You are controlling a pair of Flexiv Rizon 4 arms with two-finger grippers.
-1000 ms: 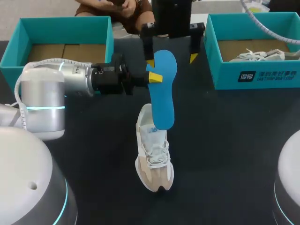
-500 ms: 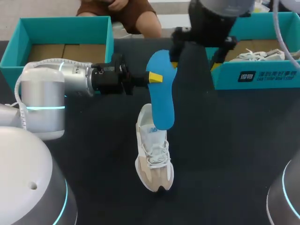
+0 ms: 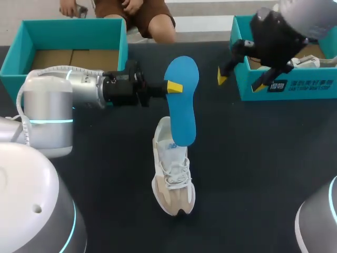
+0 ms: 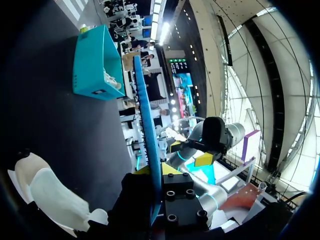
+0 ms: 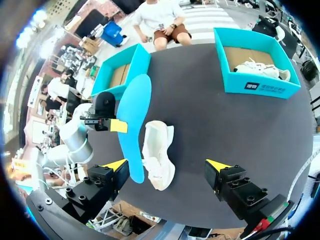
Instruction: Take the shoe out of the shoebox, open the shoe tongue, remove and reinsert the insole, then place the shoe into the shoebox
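**Insole out, refit to come.** The left gripper (image 3: pixel 174 87) is clamped on the blue insole (image 3: pixel 181 100) and holds it upright at the middle of the dark table (image 3: pixel 263 174). The left wrist view shows the insole (image 4: pixel 149 130) edge-on between the fingers. The pale shoe (image 3: pixel 172 171) lies on its sole at 6 o'clock from the table's centre, toe toward the robot. The insole's lower end hangs over the heel opening, at the shoe's 12 o'clock. Whether the two touch cannot be told.

The right gripper (image 3: pixel 239 81) hovers at 2 o'clock with its yellow-tipped fingers apart and nothing between them.

As things lie, the shoe is out of its box and the insole is removed. Sliding the insole back in and returning the shoe to the shoebox are left to do. How far the tongue is pulled open cannot be judged here.

The surface is flat, dark and matte. A teal shoebox (image 3: pixel 73 34) at 10 o'clock shows only its cardboard floor. A second shoebox (image 3: pixel 316 75) at 2 o'clock holds a second shoe (image 3: pixel 309 61). The shoe on the table lies well apart from both boxes.
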